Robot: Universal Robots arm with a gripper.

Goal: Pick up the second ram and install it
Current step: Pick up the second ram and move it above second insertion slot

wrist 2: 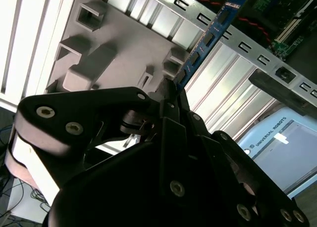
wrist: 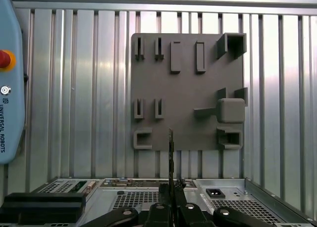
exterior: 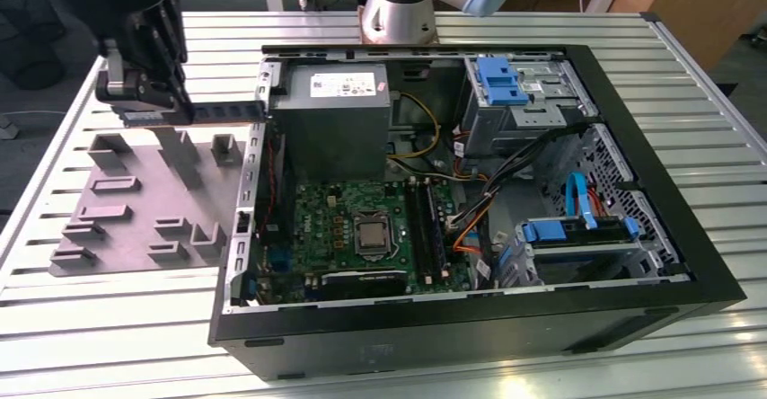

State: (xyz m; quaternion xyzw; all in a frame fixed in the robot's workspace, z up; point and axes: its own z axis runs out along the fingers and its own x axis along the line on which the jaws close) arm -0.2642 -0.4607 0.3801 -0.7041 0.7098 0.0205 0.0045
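Observation:
My gripper (exterior: 162, 111) hangs above the grey holder plate (exterior: 132, 192), at the exterior view's left of the open computer case (exterior: 671, 264). It is shut on one end of the second ram (exterior: 228, 110), a thin stick that points level toward the case wall. In the second wrist view the ram (wrist 2: 208, 39) is a blue board with small dark chips, sticking out from the gripper (wrist 2: 172, 96). The first wrist view catches the ram (wrist: 171, 153) edge-on, rising from the gripper (wrist: 171, 195) over the holder plate (wrist: 188, 88). The long black slots (exterior: 426, 228) lie on the green motherboard (exterior: 323, 210).
Inside the case sit a grey power supply (exterior: 330, 102), blue drive brackets (exterior: 498, 80) and orange and blue cables (exterior: 480, 219). The holder plate carries several raised brackets (exterior: 180, 152). The ribbed metal table (exterior: 96, 327) runs around everything. The arm's base (exterior: 401, 4) stands behind the case.

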